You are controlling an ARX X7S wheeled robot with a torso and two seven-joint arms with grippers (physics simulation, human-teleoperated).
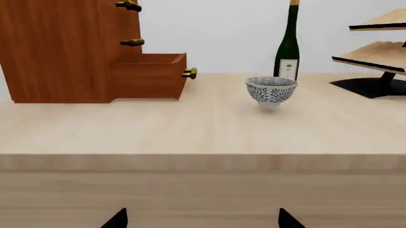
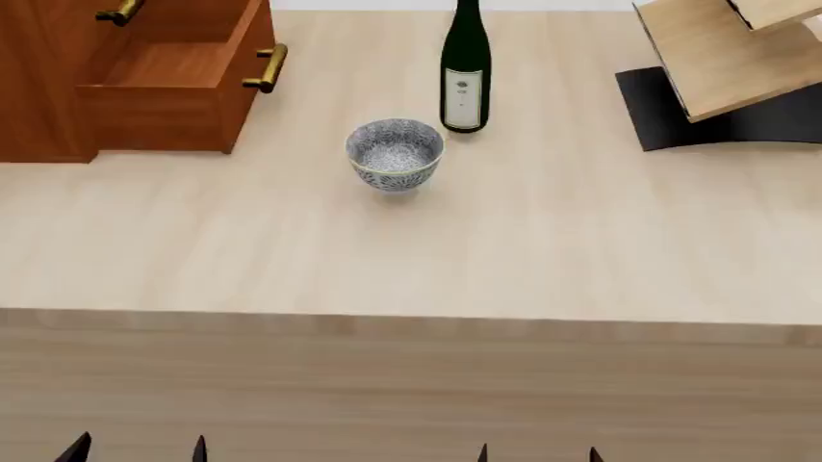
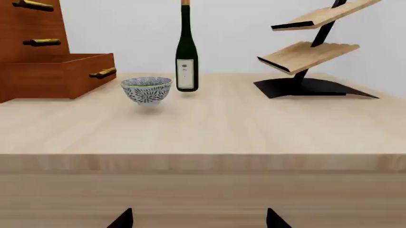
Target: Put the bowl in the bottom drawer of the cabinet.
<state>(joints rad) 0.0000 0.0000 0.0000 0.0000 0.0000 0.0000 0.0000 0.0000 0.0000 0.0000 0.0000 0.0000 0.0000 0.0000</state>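
A dark green wine bottle (image 2: 465, 67) stands upright on the pale tabletop (image 2: 411, 231), a wooden rack (image 2: 726, 58) well apart.

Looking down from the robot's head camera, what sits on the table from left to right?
The cabinet with its bottom drawer pulled open → the bowl → the wine bottle → the wooden rack on its black base.

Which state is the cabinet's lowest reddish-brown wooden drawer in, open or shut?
Open. The lowest reddish-brown wooden drawer juts out from the cabinet, its brass handle well forward and its empty inside visible from above.
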